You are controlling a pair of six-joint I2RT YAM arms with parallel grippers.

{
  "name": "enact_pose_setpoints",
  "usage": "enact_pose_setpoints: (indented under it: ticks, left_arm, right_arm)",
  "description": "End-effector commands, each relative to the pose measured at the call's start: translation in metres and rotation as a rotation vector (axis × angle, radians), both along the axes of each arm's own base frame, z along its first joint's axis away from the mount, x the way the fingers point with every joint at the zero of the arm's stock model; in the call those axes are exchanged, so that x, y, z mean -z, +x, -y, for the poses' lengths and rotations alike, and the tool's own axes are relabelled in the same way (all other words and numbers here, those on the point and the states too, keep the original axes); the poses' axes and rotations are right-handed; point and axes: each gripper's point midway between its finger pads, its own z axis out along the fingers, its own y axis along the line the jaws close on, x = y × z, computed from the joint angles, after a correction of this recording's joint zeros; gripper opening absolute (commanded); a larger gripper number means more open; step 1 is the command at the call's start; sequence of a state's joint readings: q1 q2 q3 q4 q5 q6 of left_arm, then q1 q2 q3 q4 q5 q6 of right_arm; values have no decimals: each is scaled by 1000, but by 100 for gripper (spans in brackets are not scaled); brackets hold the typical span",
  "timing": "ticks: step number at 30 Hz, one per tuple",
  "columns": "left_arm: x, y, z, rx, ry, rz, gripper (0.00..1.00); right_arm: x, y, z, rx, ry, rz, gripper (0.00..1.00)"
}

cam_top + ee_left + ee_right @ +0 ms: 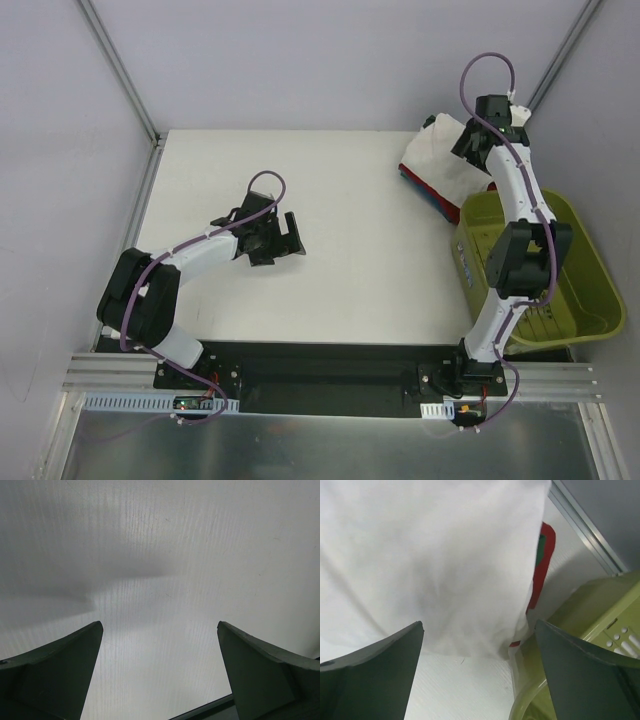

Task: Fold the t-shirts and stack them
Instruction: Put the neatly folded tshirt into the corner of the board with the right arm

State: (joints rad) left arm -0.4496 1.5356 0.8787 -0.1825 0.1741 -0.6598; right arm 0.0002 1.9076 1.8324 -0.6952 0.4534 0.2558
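A folded cream-white t-shirt (440, 160) lies on top of a stack at the table's back right, with red (412, 178) and teal-blue (436, 203) shirt edges showing under it. In the right wrist view the white cloth (430, 560) fills much of the frame, with a red edge (540, 575) beside it. My right gripper (468, 152) is open just above the stack, holding nothing. My left gripper (278, 240) is open and empty over bare table at centre left; its fingers (55, 670) show only table between them.
An olive-green plastic basket (585, 290) stands at the right edge, touching the shirt stack; its rim (600, 610) shows in the right wrist view. The white table (340, 290) has metal frame posts at the back corners and grey walls around.
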Motion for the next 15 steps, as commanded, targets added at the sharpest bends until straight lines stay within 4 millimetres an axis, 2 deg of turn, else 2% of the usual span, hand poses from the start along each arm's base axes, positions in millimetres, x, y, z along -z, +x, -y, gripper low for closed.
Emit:
enact_pose_setpoints:
  ticks: [1,4,6,7,8,9,10,15]
  left_arm:
    - [-19,5,0,17,-20,47,99]
    - [-19,5,0,29,-20,51,99]
    - [-21,5,1,33,-24,53,99]
    - [-21,4,1,33,-24,53,100]
    - [-21,5,1,32,-24,56,99]
    - [-21,4,1,33,-23,57,99]
    - [-20,5,0,31,-17,58,99]
    - [-20,4,-1,21,-18,49,99]
  right_arm:
    - [-77,9,-13,-195,-44,152,97]
    - [-78,28,-30,-377,-66,181,97]
    - [-76,41,-30,-434,-34,213,97]
    - [-63,48,-32,-445,-11,190,97]
    - [-58,52,-37,-468,20,183,97]
    - [-57,53,-35,-460,26,173,97]
    - [-42,57,-34,-445,35,141,97]
    - [-3,65,-10,-315,96,92,97]
